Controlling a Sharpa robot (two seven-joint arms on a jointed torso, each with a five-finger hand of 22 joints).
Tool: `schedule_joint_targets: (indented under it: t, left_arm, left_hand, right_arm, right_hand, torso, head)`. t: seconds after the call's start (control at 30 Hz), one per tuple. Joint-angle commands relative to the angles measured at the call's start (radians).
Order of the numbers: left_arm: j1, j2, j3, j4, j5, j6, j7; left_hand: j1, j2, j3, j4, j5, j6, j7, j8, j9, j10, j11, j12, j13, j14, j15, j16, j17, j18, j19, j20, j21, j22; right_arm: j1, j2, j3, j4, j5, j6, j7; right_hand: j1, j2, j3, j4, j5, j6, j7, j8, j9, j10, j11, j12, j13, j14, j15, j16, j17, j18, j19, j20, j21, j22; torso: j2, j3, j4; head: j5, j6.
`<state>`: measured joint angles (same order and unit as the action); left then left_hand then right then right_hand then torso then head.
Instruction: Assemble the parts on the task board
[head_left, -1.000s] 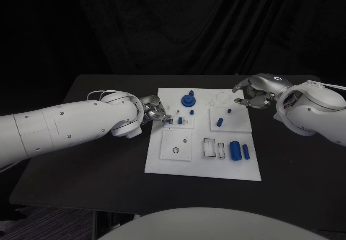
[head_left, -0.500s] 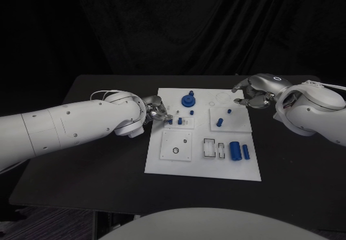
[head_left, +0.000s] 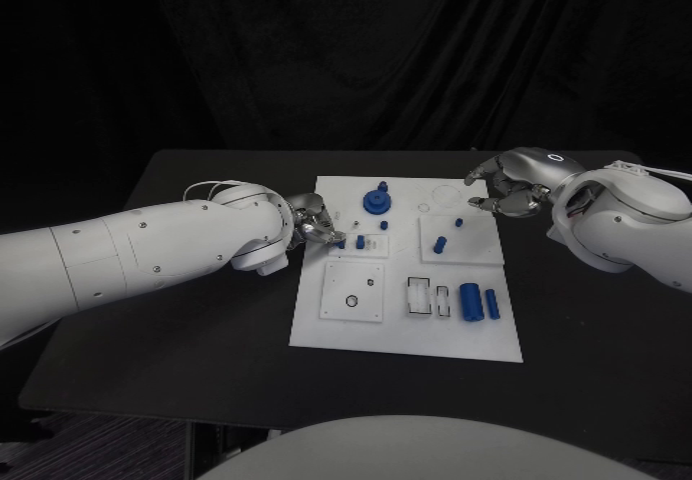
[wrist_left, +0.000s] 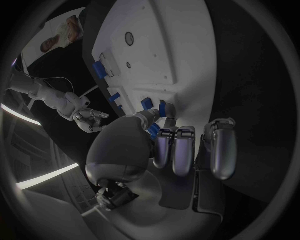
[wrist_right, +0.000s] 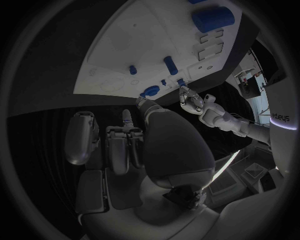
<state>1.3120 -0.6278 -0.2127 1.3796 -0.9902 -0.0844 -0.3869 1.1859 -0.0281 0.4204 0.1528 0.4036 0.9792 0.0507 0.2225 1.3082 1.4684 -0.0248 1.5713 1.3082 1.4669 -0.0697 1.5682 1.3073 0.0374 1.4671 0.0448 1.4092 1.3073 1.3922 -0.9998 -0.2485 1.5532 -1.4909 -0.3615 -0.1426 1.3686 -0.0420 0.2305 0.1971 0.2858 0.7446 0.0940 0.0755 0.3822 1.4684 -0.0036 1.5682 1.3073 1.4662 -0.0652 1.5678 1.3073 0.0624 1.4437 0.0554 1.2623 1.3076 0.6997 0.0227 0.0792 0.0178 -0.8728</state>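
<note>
The white task board (head_left: 411, 330) lies mid-table. My left hand (head_left: 315, 224) is at the board's left edge, with its fingertips over the small square plate (head_left: 372, 243). It pinches a small blue part (head_left: 340, 242) (wrist_left: 153, 131) between thumb and fingers, close to a standing blue peg (head_left: 361, 241). My right hand (head_left: 505, 190) hovers over the board's far right corner with fingers apart and holds nothing. A blue stacked gear piece (head_left: 376, 203) stands at the far edge. In the left wrist view the left hand (wrist_left: 175, 147) reaches onto the board (wrist_left: 162, 45).
Two blue cylinders (head_left: 470, 300) (head_left: 492, 304) lie near the board's right edge beside white slots (head_left: 418, 297). Small blue pegs (head_left: 440, 241) (head_left: 459, 222) stand on the right plate. A square plate with holes (head_left: 355, 291) sits below the left hand. Black table (head_left: 173, 340) surrounds the board.
My left hand has stayed in place with the small part. The right hand has stayed in place.
</note>
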Motion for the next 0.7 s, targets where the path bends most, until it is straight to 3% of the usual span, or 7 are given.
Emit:
schedule_joint_targets:
  t: [0.03,0.33,0.7]
  left_arm:
    - [-0.003,0.003,0.001,0.000,0.007,0.018,0.019]
    - [-0.005,0.004,0.001,-0.003,0.007,0.026,0.022]
    - [-0.007,0.010,0.001,-0.011,0.007,0.033,0.025]
  left_hand:
    - [-0.004,0.002,0.019,-0.012,-0.003,0.000,-0.008,0.005,0.021,0.102,0.003,-0.001,0.263,0.104,0.003,0.003,0.263,0.002,0.012,0.001,0.005,0.211]
    - [-0.005,0.003,0.020,-0.012,-0.006,0.000,-0.008,0.005,0.021,0.102,0.003,-0.001,0.263,0.104,0.003,0.003,0.263,0.003,0.010,0.001,0.001,0.210]
    - [-0.005,0.004,0.021,-0.012,-0.006,-0.001,-0.008,0.005,0.020,0.102,0.003,-0.001,0.263,0.104,0.003,0.003,0.263,0.003,0.010,0.001,0.001,0.209]
  right_arm:
    - [-0.002,-0.001,0.001,0.002,-0.003,-0.008,-0.012]
    - [-0.002,-0.002,0.001,0.002,-0.003,-0.007,-0.013]
    - [-0.002,-0.002,0.001,0.002,-0.003,-0.008,-0.013]
  right_hand:
    - [0.001,0.007,0.001,-0.005,-0.001,0.004,0.001,-0.005,-0.001,0.102,0.008,0.003,0.264,0.105,0.010,0.003,0.263,0.003,-0.008,0.001,-0.006,0.176]
    - [0.001,0.007,0.001,-0.005,-0.001,0.004,0.001,-0.005,-0.001,0.102,0.008,0.003,0.264,0.105,0.010,0.003,0.263,0.003,-0.008,0.001,-0.006,0.176]
    - [0.001,0.007,0.001,-0.005,-0.001,0.004,0.001,-0.005,-0.001,0.102,0.008,0.003,0.264,0.105,0.010,0.003,0.263,0.003,-0.008,0.001,-0.006,0.176]
  torso:
    - [0.001,-0.0004,-0.0014]
    - [0.001,-0.0007,0.0016]
    - [0.000,-0.0004,0.0003]
  head:
    - [0.002,0.000]
    - [0.000,0.000]
    - [0.000,0.000]
